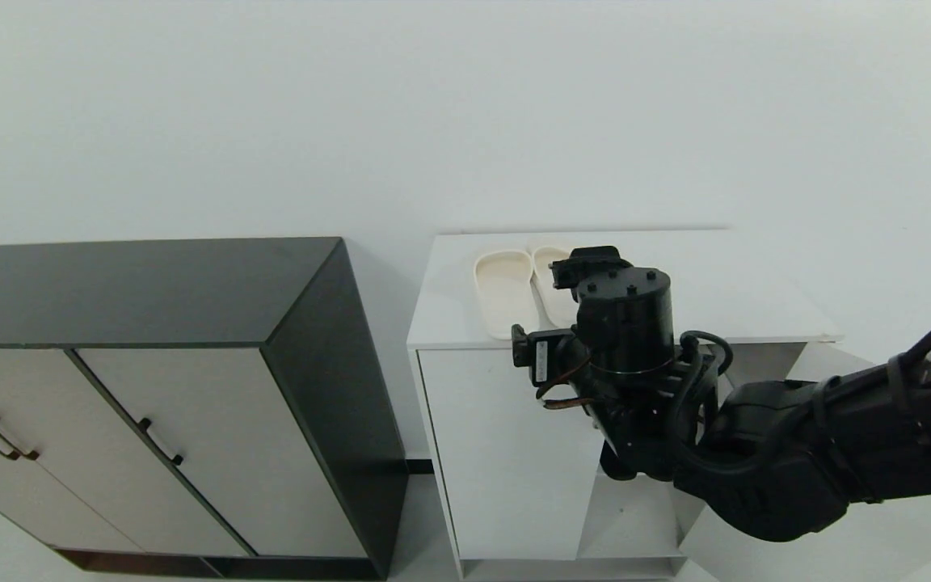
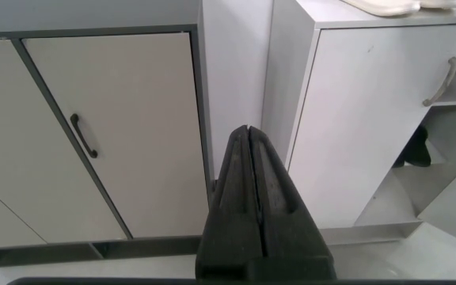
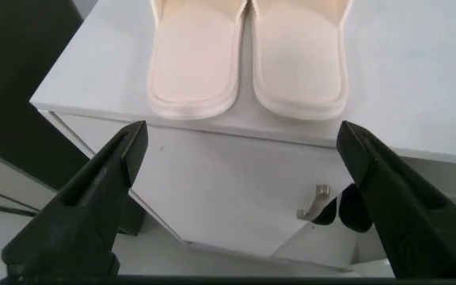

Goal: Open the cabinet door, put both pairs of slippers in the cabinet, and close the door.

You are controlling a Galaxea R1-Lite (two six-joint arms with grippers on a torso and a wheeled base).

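A cream pair of slippers [image 1: 506, 291] lies side by side on top of the white cabinet [image 1: 506, 453], also seen close up as the slippers [image 3: 244, 55]. My right gripper [image 1: 588, 260] hovers open at the cabinet's front edge, level with its top. Its fingers [image 3: 121, 158] point at the slippers' near ends without touching them, and the arm hides part of the right slipper. The white cabinet's door carries a handle [image 3: 315, 202], and its right half [image 2: 442, 150] shows open shelves with a dark object [image 2: 418, 146] inside. My left gripper [image 2: 248, 134] is shut and empty, low in front of both cabinets.
A dark cabinet [image 1: 150, 291] with three light doors and dark handles [image 1: 160, 440] stands left of the white one, with a narrow gap between them. A plain wall runs behind. The floor in front is bare.
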